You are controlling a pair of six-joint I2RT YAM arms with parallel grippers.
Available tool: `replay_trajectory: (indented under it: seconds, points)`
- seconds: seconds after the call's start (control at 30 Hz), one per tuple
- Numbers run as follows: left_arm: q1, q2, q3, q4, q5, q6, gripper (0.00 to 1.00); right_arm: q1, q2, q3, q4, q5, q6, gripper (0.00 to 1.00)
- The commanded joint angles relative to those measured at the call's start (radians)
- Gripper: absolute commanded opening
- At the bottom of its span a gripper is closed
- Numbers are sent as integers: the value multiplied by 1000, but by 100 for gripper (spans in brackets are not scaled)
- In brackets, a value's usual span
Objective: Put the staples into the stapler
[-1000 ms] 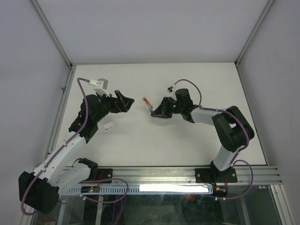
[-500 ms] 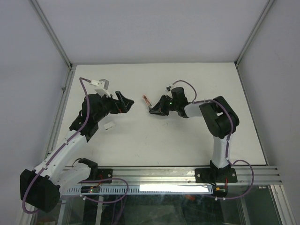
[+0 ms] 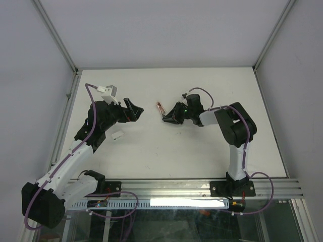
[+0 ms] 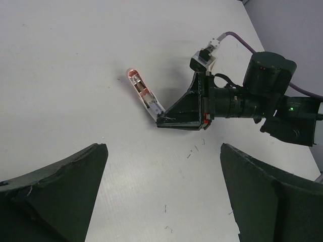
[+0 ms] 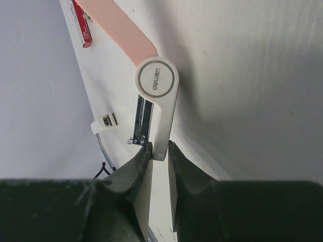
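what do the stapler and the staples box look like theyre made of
stapler: smooth moulded plastic by the look, white arm with a grey ring logo, pink body, soft sheen; a dark channel beneath may be metal. staples box: red and white, matte, probably card, but too small to be sure.

The stapler (image 4: 145, 96) is pink and white, the table (image 4: 60, 60) white.

stapler (image 5: 157, 96) glossy plastic; table (image 3: 202, 151) matt, smooth

White-and-black left arm (image 3: 65, 161) and right arm (image 3: 235, 156) each carry purple cables (image 3: 89, 93).
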Motion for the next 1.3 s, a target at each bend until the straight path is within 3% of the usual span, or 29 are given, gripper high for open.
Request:
replay_trajectory:
  seconds: [0.0,0.4,0.7,1.03,1.27]
  points:
    - [7,-12,48,25,-5,23,99,-12,-17,-8,49,19,10,24]
    - [9,-14,48,18,-8,23,99,-27,-93,-67,36,29,-20,41]
    - [23,-10,22,-7,-25,-41,99,-52,-269,-127,-117,121,-153,52]
    - [198,56,-171,3,-2,-131,99,-61,-590,-144,-390,252,-441,59]
    - [202,57,-200,-30,-179,-98,99,-68,-716,-187,-409,234,-488,61]
